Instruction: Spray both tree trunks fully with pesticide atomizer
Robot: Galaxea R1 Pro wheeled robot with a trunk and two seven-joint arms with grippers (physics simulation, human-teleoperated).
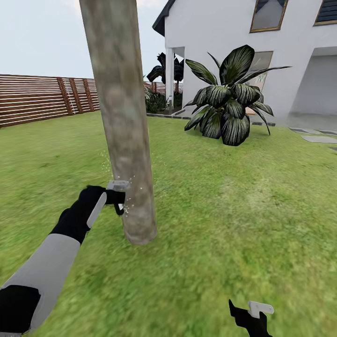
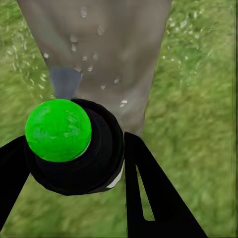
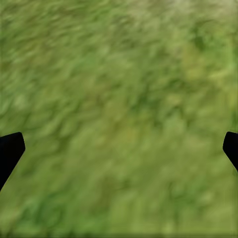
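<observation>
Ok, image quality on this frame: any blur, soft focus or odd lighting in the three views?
Head view: flat, even daylight, the tree trunk sharp. Left wrist view: the pesticide atomizer held in the left gripper is crisp, the trunk and grass behind it soft, with white specks on the bark. Right wrist view: the grass is smeared and blurry.

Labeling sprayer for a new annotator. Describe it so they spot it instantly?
Find the thick pale tree trunk on the lawn. Low at its left side, the left gripper clamps a small black bottle; its bright green cap sets it apart.
</observation>
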